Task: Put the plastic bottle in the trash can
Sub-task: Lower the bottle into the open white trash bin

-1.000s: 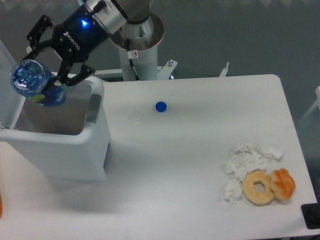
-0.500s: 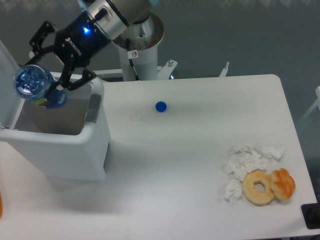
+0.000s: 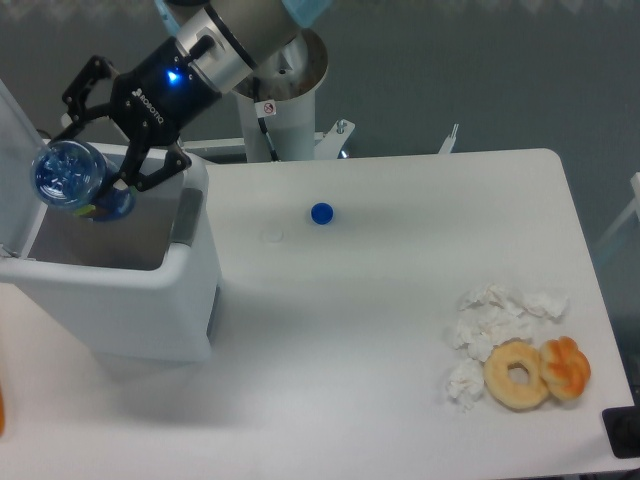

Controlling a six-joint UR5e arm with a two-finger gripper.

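The end effector (image 3: 92,158) grips the plastic bottle (image 3: 78,180) — held over the open trash can (image 3: 150,290).

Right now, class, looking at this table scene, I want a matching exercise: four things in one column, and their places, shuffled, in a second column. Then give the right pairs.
Things
1. clear blue-tinted plastic bottle
2. small blue bottle cap
3. tan ring-shaped doughnut
4. large white boxy trash can

Places
A. near the table's right front corner, beside crumpled white tissues
B. at the table's left side, top open
C. between the fingers of the black gripper, above the open bin
D. alone on the bare tabletop, towards the back

Pairs: 1-C, 2-D, 3-A, 4-B
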